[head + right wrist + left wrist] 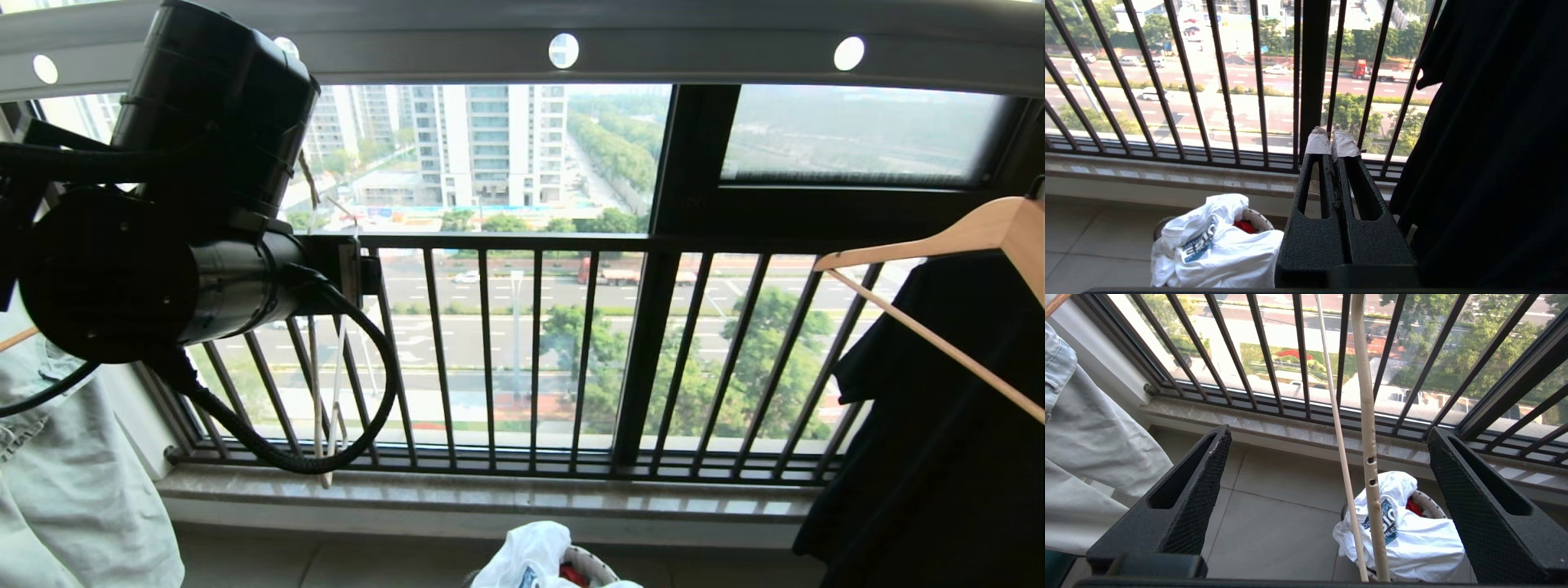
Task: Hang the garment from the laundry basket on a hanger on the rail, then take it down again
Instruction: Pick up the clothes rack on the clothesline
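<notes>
Cream-white hanger [1370, 457] hangs between the raised left pincer's [1327, 437] wide-open fingers (untouched).

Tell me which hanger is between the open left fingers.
The thin cream wire hanger, empty; the wooden hanger on the right carries a black garment.

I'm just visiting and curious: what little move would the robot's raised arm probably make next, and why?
Probably close the left gripper on the hanger: its jaws stand wide open with the cream wire hanging between them, while the T-shirt lies in the basket below.
</notes>
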You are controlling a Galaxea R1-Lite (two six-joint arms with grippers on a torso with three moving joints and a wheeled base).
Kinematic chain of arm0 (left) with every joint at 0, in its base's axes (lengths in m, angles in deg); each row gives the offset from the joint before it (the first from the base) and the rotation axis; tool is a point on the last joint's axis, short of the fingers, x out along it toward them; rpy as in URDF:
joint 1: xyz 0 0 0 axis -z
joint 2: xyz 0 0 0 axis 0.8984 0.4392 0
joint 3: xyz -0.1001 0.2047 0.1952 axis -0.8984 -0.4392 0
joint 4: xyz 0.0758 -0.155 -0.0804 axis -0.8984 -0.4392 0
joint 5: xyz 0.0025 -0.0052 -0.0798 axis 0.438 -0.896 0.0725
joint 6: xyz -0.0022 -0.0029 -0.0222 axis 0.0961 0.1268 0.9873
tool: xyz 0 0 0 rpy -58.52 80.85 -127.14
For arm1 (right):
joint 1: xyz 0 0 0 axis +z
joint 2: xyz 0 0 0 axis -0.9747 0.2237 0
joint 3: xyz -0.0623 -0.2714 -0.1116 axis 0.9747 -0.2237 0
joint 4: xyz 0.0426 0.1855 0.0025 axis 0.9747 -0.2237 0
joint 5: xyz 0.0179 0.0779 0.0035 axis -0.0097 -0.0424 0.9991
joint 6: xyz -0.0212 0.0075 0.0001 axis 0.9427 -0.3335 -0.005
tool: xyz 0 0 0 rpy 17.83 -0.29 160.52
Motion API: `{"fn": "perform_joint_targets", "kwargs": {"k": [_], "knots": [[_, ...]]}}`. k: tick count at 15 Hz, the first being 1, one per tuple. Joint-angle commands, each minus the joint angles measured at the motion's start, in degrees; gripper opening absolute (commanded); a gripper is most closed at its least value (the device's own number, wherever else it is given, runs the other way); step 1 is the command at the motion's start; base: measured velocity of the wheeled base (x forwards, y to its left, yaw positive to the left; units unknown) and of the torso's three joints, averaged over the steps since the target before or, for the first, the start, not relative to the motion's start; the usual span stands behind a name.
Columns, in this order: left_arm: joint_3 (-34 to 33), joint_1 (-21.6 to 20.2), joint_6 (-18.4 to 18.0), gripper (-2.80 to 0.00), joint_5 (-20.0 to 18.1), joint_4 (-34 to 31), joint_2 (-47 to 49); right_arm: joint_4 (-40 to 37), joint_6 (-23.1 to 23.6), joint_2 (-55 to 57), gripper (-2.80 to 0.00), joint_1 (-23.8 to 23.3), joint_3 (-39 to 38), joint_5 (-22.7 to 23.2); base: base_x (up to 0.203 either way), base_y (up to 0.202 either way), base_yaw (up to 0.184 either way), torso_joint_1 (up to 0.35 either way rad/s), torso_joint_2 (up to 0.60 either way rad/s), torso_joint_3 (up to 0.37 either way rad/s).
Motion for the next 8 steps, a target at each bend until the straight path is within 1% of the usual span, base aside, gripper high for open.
{"fn": "perform_joint_targets", "kwargs": {"k": [1,8], "knots": [[-0.14,0.01,0.17,0.00,0.25,-0.17,0.17,0.00,0.04,0.07,-2.80,0.02,0.00,0.02,0.000,0.000,0.000,0.000,0.00,0.000],[-0.35,-0.08,0.70,0.00,0.25,-0.19,0.51,0.00,0.04,0.07,-2.80,0.02,0.00,0.02,0.000,0.000,0.000,0.000,0.00,0.000]]}}
